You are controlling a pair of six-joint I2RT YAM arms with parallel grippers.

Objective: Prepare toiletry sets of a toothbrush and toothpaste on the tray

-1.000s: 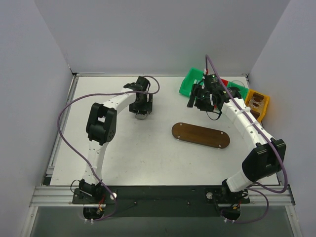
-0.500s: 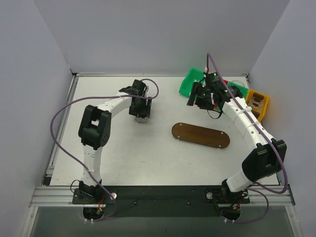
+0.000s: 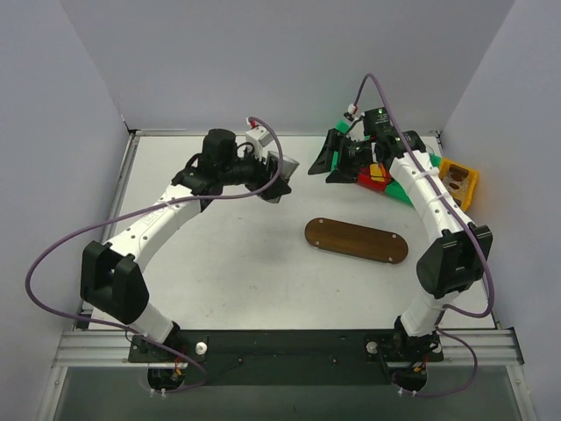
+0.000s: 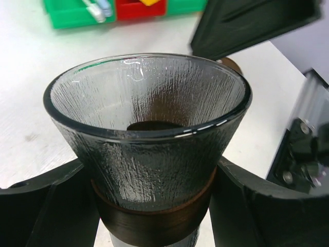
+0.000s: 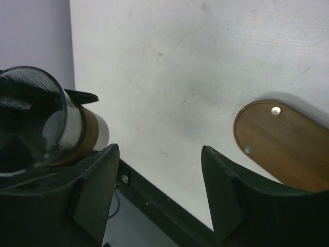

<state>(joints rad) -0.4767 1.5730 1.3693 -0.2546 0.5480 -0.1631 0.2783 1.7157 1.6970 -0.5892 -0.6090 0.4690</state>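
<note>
My left gripper (image 3: 279, 174) is shut on a clear ribbed cup (image 4: 149, 128) with a brown band and holds it tilted above the table, left of the bins. In the left wrist view the gripper (image 4: 154, 206) has a finger on each side of the cup, which is empty. My right gripper (image 3: 326, 167) is open and empty in the air, facing the cup from the right. In its own view (image 5: 159, 154) the cup (image 5: 31, 121) is at the left. The dark wood tray (image 3: 356, 239) lies bare below it and also shows in the right wrist view (image 5: 282, 144). A white toothbrush (image 4: 95, 10) lies in the green bin (image 4: 67, 13).
A green bin (image 3: 408, 180), a red bin (image 3: 377, 178) and a yellow bin (image 3: 458, 180) stand at the back right under the right arm. The red bin (image 4: 139, 7) holds a yellow tube (image 4: 149, 2). Grey walls close in three sides.
The left arm has lifted the cup off the table and carried it right, tilted. The right gripper has swung left away from the bins and faces the cup.
</note>
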